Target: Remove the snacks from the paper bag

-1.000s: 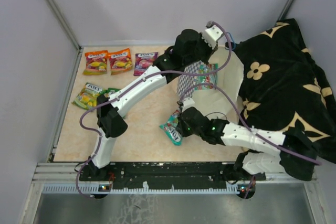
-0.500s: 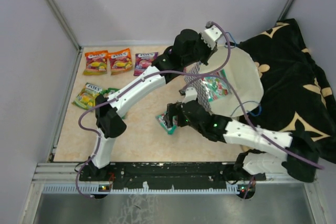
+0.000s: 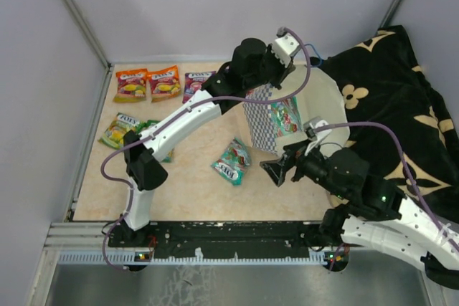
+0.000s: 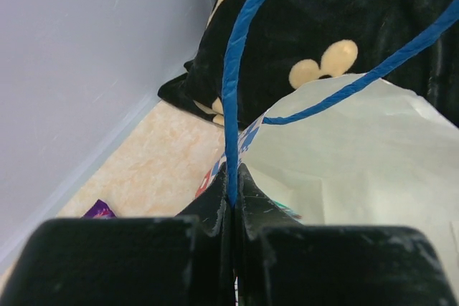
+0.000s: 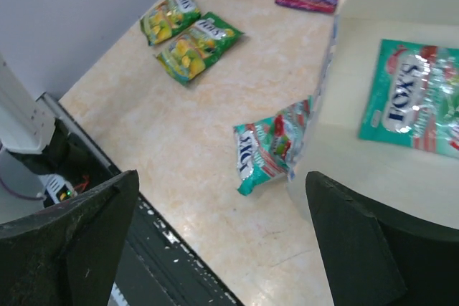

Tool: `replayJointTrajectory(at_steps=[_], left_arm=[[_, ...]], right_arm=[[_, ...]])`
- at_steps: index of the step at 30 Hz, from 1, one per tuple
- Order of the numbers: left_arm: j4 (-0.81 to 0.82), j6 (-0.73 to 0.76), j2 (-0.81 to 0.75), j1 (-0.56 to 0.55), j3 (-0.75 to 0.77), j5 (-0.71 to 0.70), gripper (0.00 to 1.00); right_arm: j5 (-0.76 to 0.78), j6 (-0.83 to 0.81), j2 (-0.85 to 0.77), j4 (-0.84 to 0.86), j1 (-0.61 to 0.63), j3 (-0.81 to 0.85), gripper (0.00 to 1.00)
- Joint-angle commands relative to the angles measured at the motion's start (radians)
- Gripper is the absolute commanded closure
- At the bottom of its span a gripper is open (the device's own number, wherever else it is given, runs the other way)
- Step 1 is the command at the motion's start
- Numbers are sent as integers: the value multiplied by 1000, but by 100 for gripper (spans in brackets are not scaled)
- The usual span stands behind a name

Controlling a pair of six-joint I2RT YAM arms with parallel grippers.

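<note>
The paper bag [image 3: 301, 109] is held with its mouth open upward, and a teal snack [image 3: 285, 116] shows inside it. My left gripper [image 3: 283, 68] is shut on the bag's blue cord handle [image 4: 231, 141] and holds it up. A second teal snack [image 3: 231, 163] lies on the table just left of the bag's checked side. My right gripper [image 3: 282, 163] stands open and empty near the bag mouth, to the right of that packet. The right wrist view shows the table packet [image 5: 272, 147], the packet in the bag [image 5: 416, 94] and the beige bag wall [image 5: 380, 170].
Two orange packets [image 3: 131, 84] [image 3: 165, 82] and a purple one [image 3: 195, 84] lie along the back edge. Two green packets [image 3: 118, 130] [image 3: 154, 128] lie at the left. A black cloth with gold flowers [image 3: 387, 105] covers the right side. The left arm spans the table's middle.
My right gripper opened, left the teal packet on the table and drew back to the right. The bag shifted while the left gripper kept hold of its handle.
</note>
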Motion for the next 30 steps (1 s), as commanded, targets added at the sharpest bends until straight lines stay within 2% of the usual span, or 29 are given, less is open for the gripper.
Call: replayJointTrajectory(at_steps=[1, 4, 6, 8, 12, 13, 15, 18, 22, 26, 30], left_arm=[[72, -17, -80, 5, -20, 8, 100], [67, -23, -83, 6, -16, 9, 100], [64, -24, -89, 6, -16, 8, 100], [66, -24, -97, 5, -25, 8, 100], [76, -39, -108, 6, -45, 22, 100], [78, -43, -109, 5, -48, 24, 100], [81, -47, -111, 5, -55, 30, 100], [94, -51, -110, 2, -66, 51, 100], [94, -43, -92, -15, -53, 55, 100], [76, -38, -62, -30, -16, 51, 100], [70, -40, -35, -39, 10, 51, 100]], right_arm=[[224, -26, -32, -17, 2, 87, 1], [296, -16, 57, 24, -4, 129, 1], [288, 4, 110, 35, -55, 155, 1], [202, 49, 147, 9, -236, 186, 3], [-188, 170, 190, 14, -675, 133, 14], [-277, 196, 203, 26, -761, 104, 14], [-341, 225, 259, 41, -861, 66, 11], [-332, 209, 389, 63, -880, 87, 6], [-283, 129, 607, 73, -879, 193, 1], [-178, 40, 772, 55, -860, 283, 1], [-134, 8, 849, 89, -833, 292, 1]])
